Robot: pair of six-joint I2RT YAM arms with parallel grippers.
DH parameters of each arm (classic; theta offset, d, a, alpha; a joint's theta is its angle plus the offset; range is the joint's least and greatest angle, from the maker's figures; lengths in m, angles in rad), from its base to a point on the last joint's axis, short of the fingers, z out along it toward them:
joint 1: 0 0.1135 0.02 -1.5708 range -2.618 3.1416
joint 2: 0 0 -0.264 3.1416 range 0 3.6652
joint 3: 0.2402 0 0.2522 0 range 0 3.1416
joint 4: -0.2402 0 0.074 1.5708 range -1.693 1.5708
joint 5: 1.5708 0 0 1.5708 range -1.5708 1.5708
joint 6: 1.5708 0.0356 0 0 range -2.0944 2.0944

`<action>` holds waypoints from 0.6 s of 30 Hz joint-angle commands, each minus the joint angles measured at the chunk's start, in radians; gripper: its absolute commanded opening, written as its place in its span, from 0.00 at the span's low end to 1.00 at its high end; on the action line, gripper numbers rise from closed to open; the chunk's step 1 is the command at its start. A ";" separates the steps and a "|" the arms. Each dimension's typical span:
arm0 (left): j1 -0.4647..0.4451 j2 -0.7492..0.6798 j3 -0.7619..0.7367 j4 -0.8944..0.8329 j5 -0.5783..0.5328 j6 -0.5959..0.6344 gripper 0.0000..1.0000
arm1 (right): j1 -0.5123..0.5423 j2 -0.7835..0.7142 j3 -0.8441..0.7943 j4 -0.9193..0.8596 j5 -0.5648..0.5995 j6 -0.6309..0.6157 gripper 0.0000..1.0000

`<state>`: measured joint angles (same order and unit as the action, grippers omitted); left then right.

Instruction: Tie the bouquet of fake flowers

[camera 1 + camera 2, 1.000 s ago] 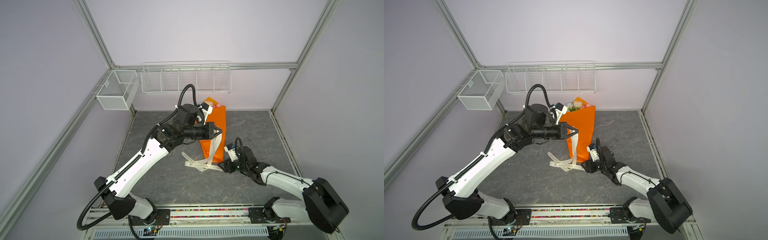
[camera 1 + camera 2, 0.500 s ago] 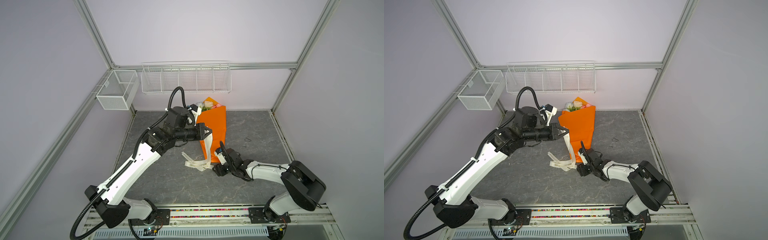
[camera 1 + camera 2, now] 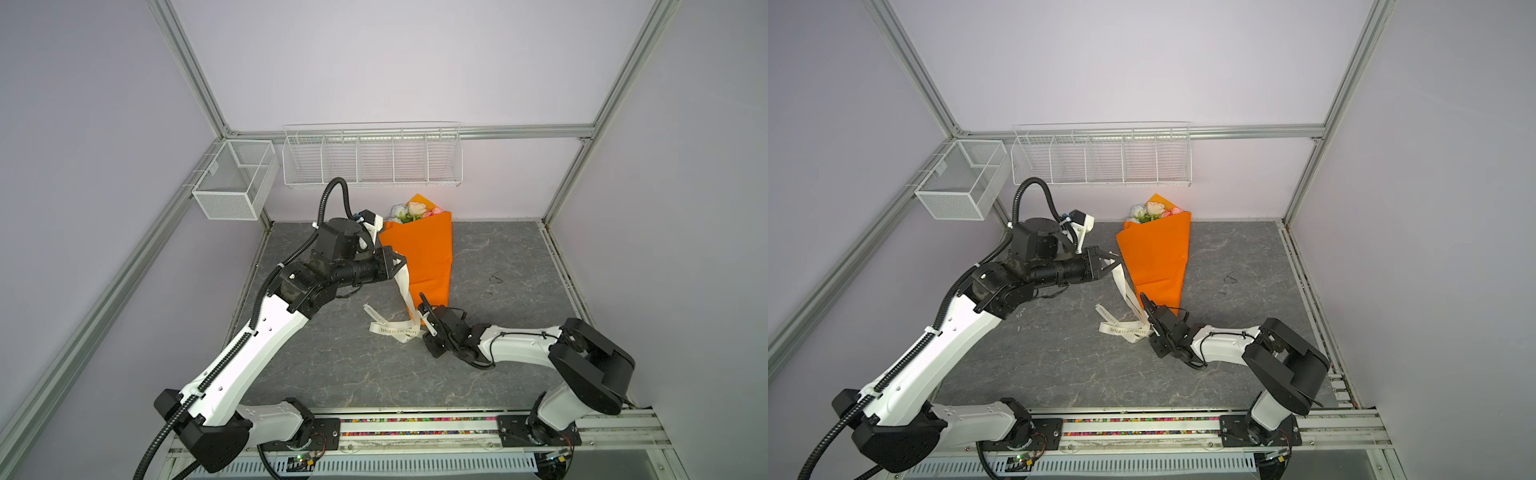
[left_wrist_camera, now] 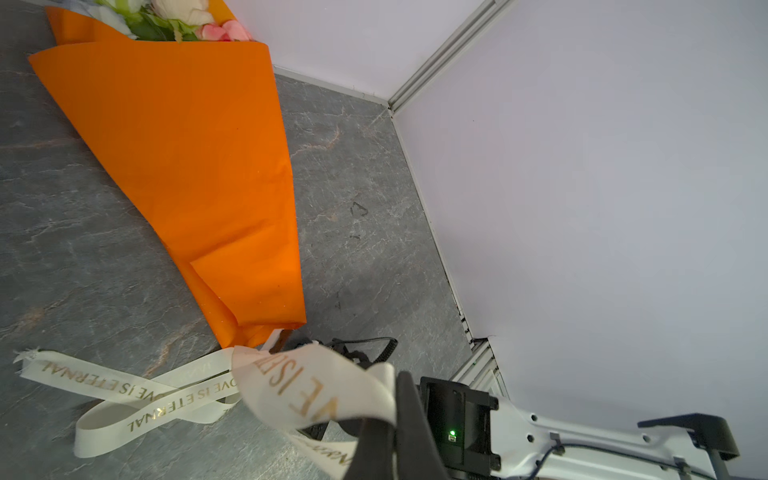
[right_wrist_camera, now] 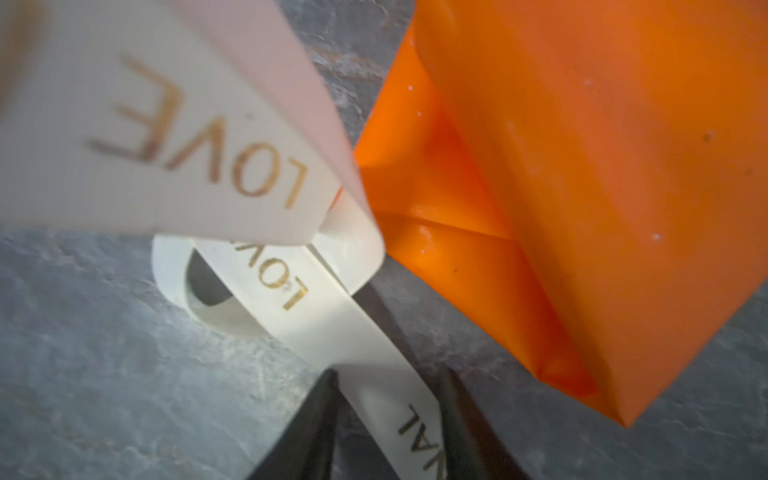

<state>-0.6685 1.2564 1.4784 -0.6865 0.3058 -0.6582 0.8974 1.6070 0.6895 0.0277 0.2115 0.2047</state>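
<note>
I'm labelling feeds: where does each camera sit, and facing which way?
Top views: high at the front, facing down and back at the bouquet; left arm and right arm show.
Left wrist: on left arm, faces ribbon and bouquet; its fingers, right arm show.
Right wrist: low over the table, facing the ribbon between its fingers.
Shared: both wrist views show ribbon and bouquet.

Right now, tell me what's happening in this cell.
The left gripper is shut on a cream "LOVE IS ETERNAL" ribbon. It holds one end up beside the orange-wrapped bouquet of fake flowers, which lies on the grey table. The right gripper sits low at the bouquet's narrow end, jaws apart either side of another strand. The rest of the ribbon lies in loose loops, and nothing is tied yet.
</note>
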 commanded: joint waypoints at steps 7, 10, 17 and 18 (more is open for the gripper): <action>0.110 -0.085 -0.051 -0.043 -0.025 0.004 0.00 | 0.012 -0.108 0.003 -0.232 0.111 0.014 0.07; 0.172 -0.111 -0.053 -0.089 -0.029 0.034 0.00 | 0.010 -0.262 0.001 -0.292 0.187 0.034 0.07; 0.299 -0.147 -0.015 -0.246 -0.113 0.149 0.00 | -0.108 -0.651 0.050 -0.569 0.381 0.115 0.07; 0.311 -0.147 -0.011 -0.258 -0.117 0.159 0.00 | -0.132 -0.701 0.065 -0.601 0.412 0.114 0.07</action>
<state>-0.3832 1.1213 1.4345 -0.8463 0.2359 -0.5724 0.8085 1.0004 0.7223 -0.4068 0.4988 0.2855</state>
